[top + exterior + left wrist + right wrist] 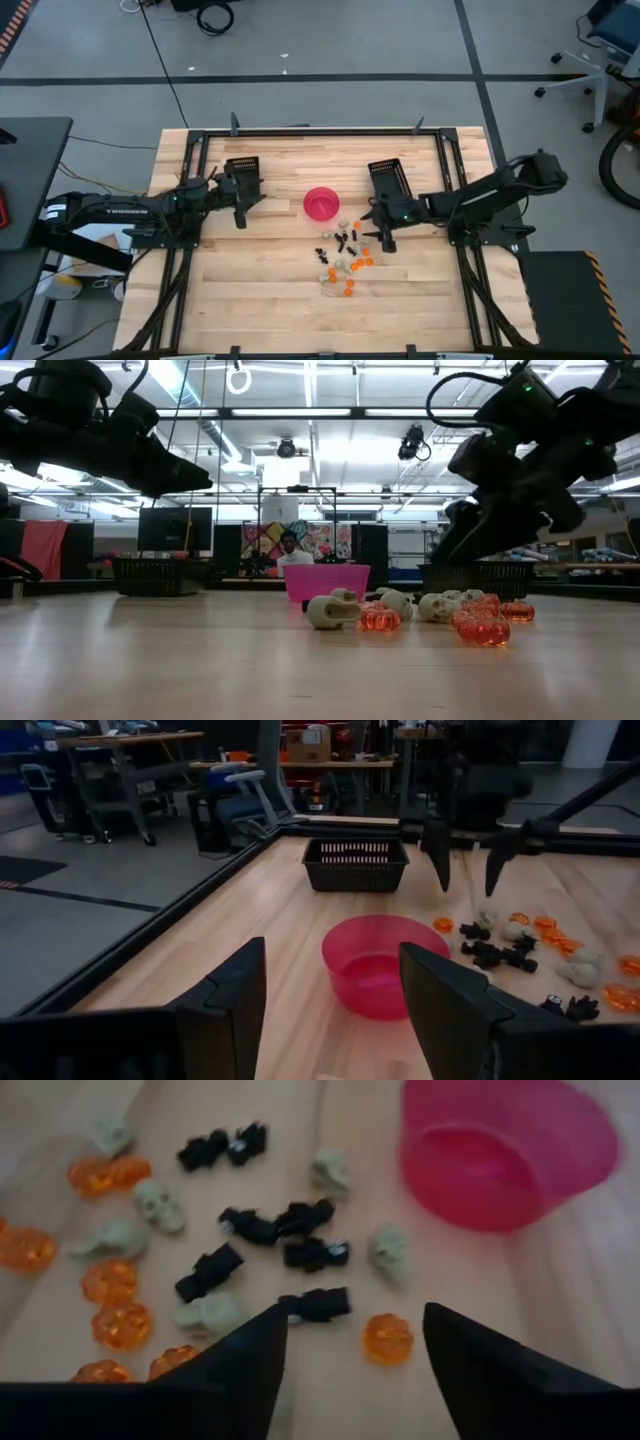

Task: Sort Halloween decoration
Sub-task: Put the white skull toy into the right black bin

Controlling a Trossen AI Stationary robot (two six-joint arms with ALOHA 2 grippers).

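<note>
Tiny orange, black and whitish-grey trinkets (345,258) lie scattered on the table, right of the pink bowl (321,202). In the right wrist view they show as orange pumpkins (388,1338), black pieces (316,1304) and pale skulls (158,1204). My right gripper (387,240) hovers open just above the cluster's right edge, fingers (240,1370) on either side of a black piece and an orange pumpkin, touching nothing. My left gripper (240,215) waits open, left of the bowl (385,963).
Two black mesh trays (388,178) sit on the table's far half, one behind each gripper (243,172). A black frame rail (320,131) runs around the table. Bare wood lies along the near edge. A person shows far off in the room (290,550).
</note>
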